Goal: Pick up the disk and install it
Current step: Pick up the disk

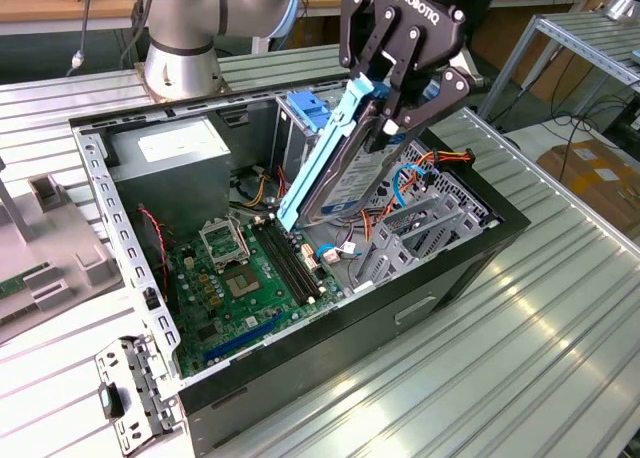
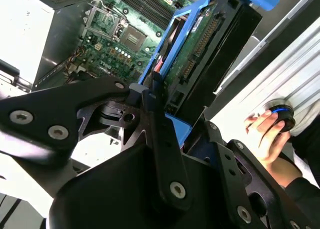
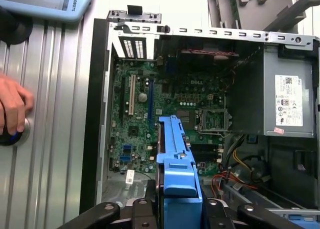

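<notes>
Blue-railed disk (image 1: 340, 168) is held tilted over the open PC case (image 1: 420, 313), clamped tight by the gripper (image 1: 388, 100), lower end near the motherboard (image 1: 232, 278); a hand (image 3: 12, 106) is seen on the table (image 3: 55, 119) beside it

Disk (image 1: 345, 178): dark metal body, white label w/ black print, blue side rails. Underside, per the second wrist view: green board.
Gripper (image 1: 395, 103): black, white lettering.
Mobo (image 1: 235, 278): green; black slots, one blue slot.
PSU (image 1: 170, 163): grey, white label.
Case (image 1: 400, 318): black outside, bare grey metal inside.
Cables (image 1: 440, 163): red, orange, yellow, blue.
Table (image 1: 520, 348): silver, ribbed in parallel lines.
Arm (image 1: 190, 28): silver-grey, light-blue cap.
</notes>
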Motion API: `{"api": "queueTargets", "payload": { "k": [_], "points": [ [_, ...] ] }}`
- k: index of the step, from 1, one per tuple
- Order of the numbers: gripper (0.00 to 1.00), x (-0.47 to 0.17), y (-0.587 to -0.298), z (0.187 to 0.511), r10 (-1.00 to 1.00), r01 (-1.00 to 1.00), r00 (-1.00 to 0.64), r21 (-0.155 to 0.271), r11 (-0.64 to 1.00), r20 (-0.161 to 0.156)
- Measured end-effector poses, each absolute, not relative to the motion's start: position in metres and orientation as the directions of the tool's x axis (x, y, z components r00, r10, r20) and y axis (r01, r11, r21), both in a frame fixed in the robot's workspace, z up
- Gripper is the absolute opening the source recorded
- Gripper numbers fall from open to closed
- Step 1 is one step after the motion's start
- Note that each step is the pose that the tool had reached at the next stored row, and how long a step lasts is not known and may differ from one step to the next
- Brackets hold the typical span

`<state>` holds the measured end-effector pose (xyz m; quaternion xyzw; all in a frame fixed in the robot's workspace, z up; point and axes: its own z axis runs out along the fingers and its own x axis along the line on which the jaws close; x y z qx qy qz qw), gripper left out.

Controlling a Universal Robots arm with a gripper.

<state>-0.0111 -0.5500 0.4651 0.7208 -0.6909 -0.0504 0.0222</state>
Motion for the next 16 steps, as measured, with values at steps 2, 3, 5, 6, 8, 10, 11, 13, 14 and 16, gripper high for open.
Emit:
{"api": "queueTargets", "payload": {
  "k": [2,3,5,6,8,10,11,13,14,16],
  "points": [
    [0.37,-0.007,-0.553,0.465,-0.998,-0.994,0.04,0.102,-0.044,-0.042],
    [0.37,-0.005,-0.554,0.465,-0.998,-0.994,0.04,0.102,-0.044,-0.042],
    [0.37,-0.001,-0.556,0.464,-0.998,-0.994,0.04,0.102,-0.044,-0.042],
    [0.37,0.001,-0.557,0.464,-0.998,-0.994,0.04,0.102,-0.044,-0.042],
    [0.37,0.006,-0.56,0.464,-0.998,-0.994,0.04,0.102,-0.044,-0.042],
    [0.37,0.01,-0.562,0.464,-0.998,-0.994,0.04,0.103,-0.044,-0.042],
    [0.37,0.012,-0.563,0.464,-0.998,-0.994,0.04,0.103,-0.044,-0.042],
    [0.37,0.017,-0.565,0.463,-0.998,-0.994,0.04,0.103,-0.044,-0.042],
    [0.37,0.019,-0.566,0.463,-0.998,-0.994,0.04,0.103,-0.044,-0.042],
    [0.37,0.023,-0.568,0.463,-0.998,-0.994,0.039,0.103,-0.044,-0.043]
  ]
}}
